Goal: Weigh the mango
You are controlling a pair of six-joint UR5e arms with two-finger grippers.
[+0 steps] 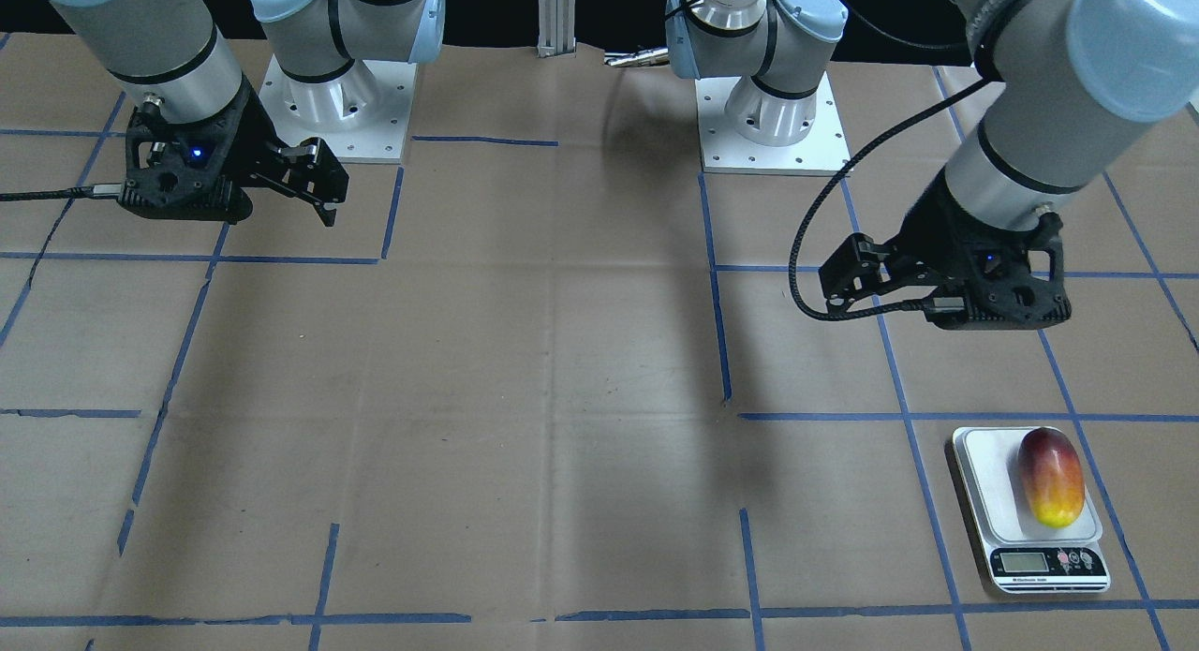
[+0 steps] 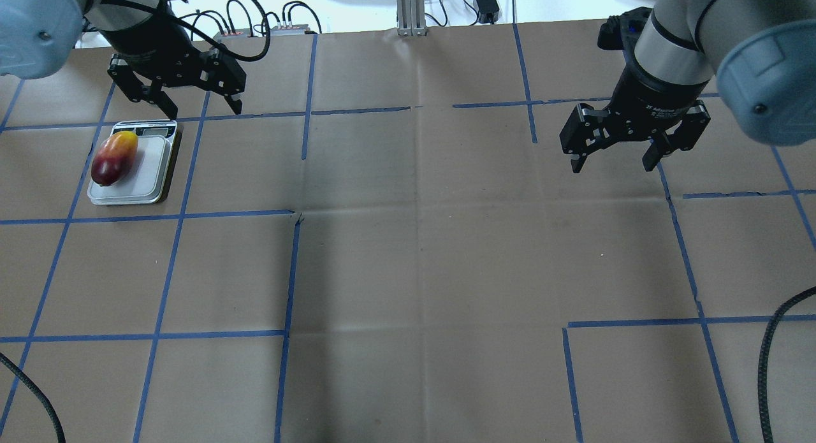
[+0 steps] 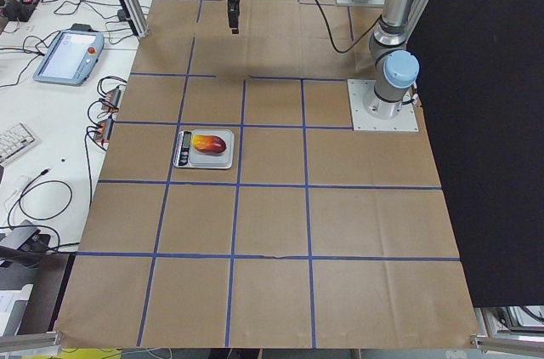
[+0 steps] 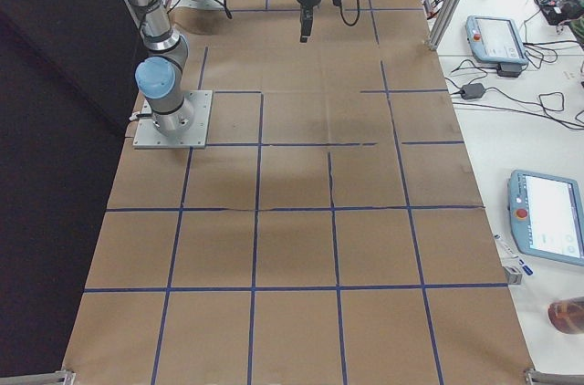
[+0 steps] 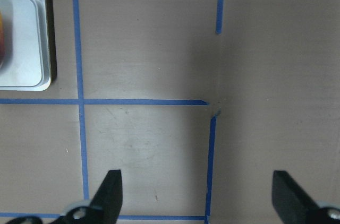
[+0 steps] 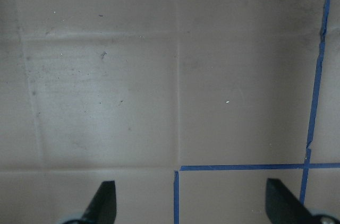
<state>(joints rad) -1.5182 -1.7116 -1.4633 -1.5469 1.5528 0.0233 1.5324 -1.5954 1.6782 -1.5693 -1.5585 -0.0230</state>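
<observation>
The mango (image 2: 114, 157), dark red fading to yellow, lies on the small silver scale (image 2: 148, 178) at the table's left; both also show in the front view, mango (image 1: 1051, 477) on scale (image 1: 984, 473). My left gripper (image 2: 204, 108) is open and empty, raised above the table and apart from the scale. Its wrist view shows the open gripper (image 5: 199, 192) over bare paper, with the scale (image 5: 26, 49) at the upper left and only a sliver of the mango at the view's edge. My right gripper (image 2: 612, 167) is open and empty, raised at the right.
Brown paper with a blue tape grid (image 2: 293, 271) covers the table. The two arm bases (image 1: 773, 117) stand at the robot side. A black cable (image 2: 774, 341) hangs at the right front. Teach pendants and cables lie off the table's far edge.
</observation>
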